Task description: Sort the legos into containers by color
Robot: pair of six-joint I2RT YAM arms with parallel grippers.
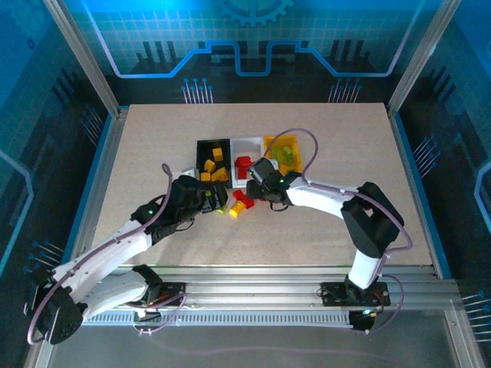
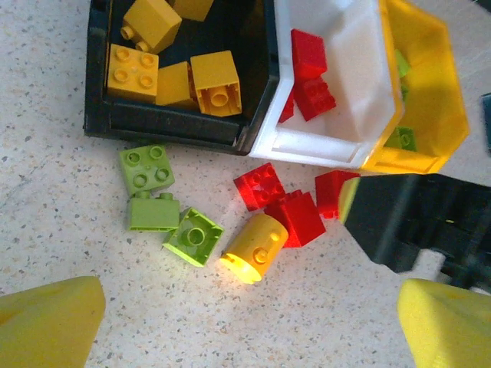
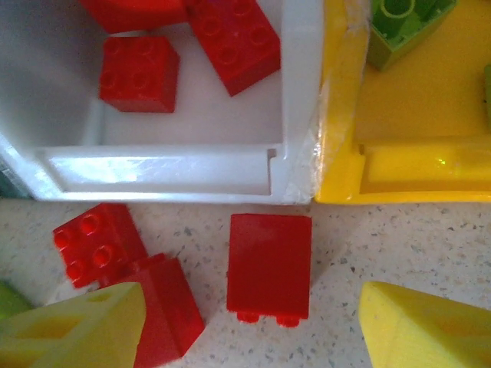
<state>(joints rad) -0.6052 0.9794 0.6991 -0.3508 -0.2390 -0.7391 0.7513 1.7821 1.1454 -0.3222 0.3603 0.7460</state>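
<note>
On the table (image 1: 153, 146), just in front of the three joined bins, we see a loose cluster of legos with both grippers poised over it. In the right wrist view the right gripper (image 3: 249, 326) stands open, its yellow fingers (image 3: 430, 330) apart on either side of a red brick (image 3: 270, 264) without touching it. That brick lies on its side, its slightly longer axis running from the bins towards the wrist and its studs pointing away from the bins; its far end sits just short of the seam between the white bin (image 3: 153, 172) and the yellow bin (image 3: 414, 172). Beside it lies a second red piece (image 3: 96, 245), studs up, and a third (image 3: 165, 307) partly under the finger on that side. Red pieces (image 3: 140, 73) lie inside the white bin and a green one (image 3: 403, 27) lies in the yellow bin.

In the left wrist view the left gripper (image 2: 249, 307) is likewise spread wide and holds nothing. Ahead of it a yellow-orange round piece (image 2: 255, 248) lies on its side, its long axis slanting from lower left to upper right, touching a red brick. Three green bricks (image 2: 146, 169) rest near the black bin (image 2: 176, 126), which holds yellow-orange blocks (image 2: 217, 83).
</note>
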